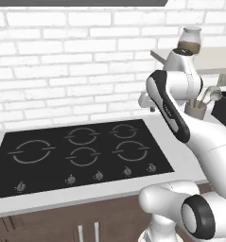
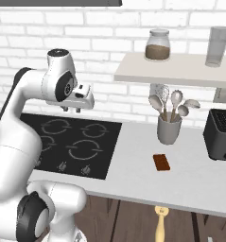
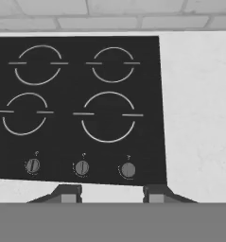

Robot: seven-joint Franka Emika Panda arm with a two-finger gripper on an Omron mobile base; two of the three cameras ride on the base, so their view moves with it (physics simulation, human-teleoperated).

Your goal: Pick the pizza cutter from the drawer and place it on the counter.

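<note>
You have the light-grey counter point(image 2: 133, 156) running along the white brick wall, with the black five-ring cooktop point(image 1: 81, 153) set flush into it. To the cooktop's right, a grey utensil crock point(image 2: 169, 130) stands on the worktop, a small flat brown block point(image 2: 161, 162) lies in front of it, and a black toaster point(image 2: 221, 134) sits at the far right.

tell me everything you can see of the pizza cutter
The pizza cutter shows in the right base view as a tapered yellow-orange handle, smooth, with a short paler neck at its top. It lies below the counter's front edge, running away from it toward the picture's bottom. Its head cannot be made out. Nothing grips it.
</note>
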